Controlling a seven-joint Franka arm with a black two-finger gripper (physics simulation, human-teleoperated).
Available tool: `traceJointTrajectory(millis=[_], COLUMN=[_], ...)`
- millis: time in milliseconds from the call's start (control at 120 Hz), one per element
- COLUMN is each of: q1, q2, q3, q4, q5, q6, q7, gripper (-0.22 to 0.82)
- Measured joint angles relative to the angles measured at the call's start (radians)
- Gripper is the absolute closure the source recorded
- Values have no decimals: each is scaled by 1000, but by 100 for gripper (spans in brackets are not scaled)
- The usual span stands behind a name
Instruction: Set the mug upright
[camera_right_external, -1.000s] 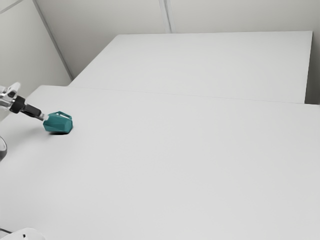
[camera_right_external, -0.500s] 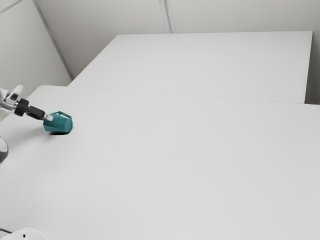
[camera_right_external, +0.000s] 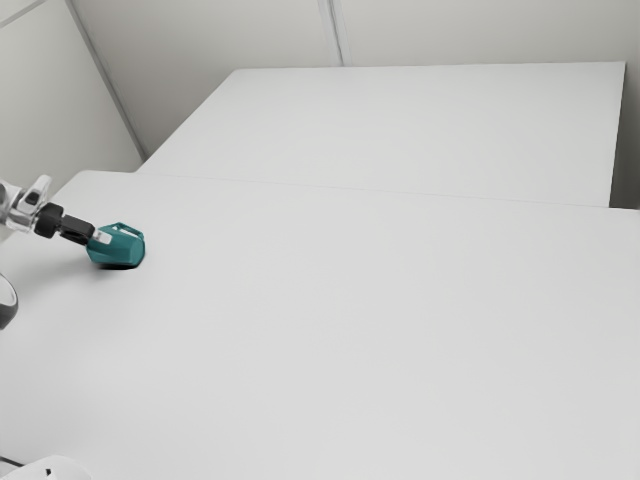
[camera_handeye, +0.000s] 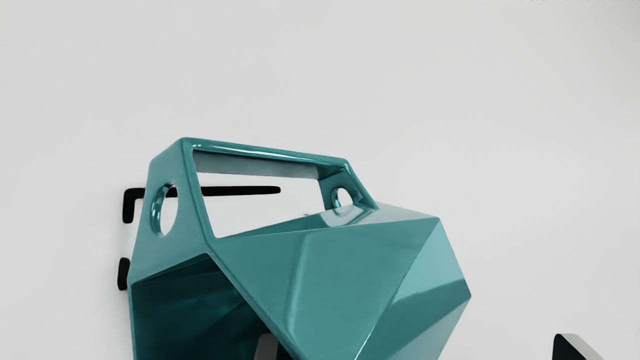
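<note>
The teal mug (camera_right_external: 120, 247) lies on its side at the left of the exterior view, about mid-height, its mouth turned toward the arm and its base toward the exterior view's right. Its handle (camera_handeye: 270, 152) is uppermost, so the faceted wall beneath bears the weight and the loop stays out of the way.

At the mouth is the gripper (camera_right_external: 102, 237), its pincer spread wide. One finger (camera_handeye: 265, 348) sits just within the rim; the other (camera_handeye: 582, 348) stands outside, well apart from the mug's outer wall. That straddle looks meant for pinching a single wall, since closing would bring the two tips together on it. The tilt of the hand probably leaves room to swing the mouth upward afterwards.

The grip is yet to be made, so I judge the task to be at its lining-up step. Closing on that slanted, glossy wall could make the mug slide or roll; a slow squeeze would suit it.

Around it spreads the pale table (camera_right_external: 350, 330), with a white rounded piece (camera_right_external: 52, 469) at the lower left of the exterior view.
</note>
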Motion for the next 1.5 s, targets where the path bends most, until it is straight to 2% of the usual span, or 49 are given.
traceJointTrajectory(millis=[150, 392, 608, 867, 1083, 1342, 1500], q1=[0, 1, 2, 3, 3, -4, -41], q2=[6, 15, 17, 16, 16, 5, -53], q3=[0, 0, 0, -7, -26, -99, -117], q4=[-3, -7, -5, -3, -2, 1, 0], q5=[-13, -33, -48, -73, -103, -119, -113], q6=[-5, -11, -15, -26, -34, -37, -35], q7=[-7, -16, -22, -28, -35, -46, -57], gripper=[5, 16, 33, 59, 73, 76, 77])
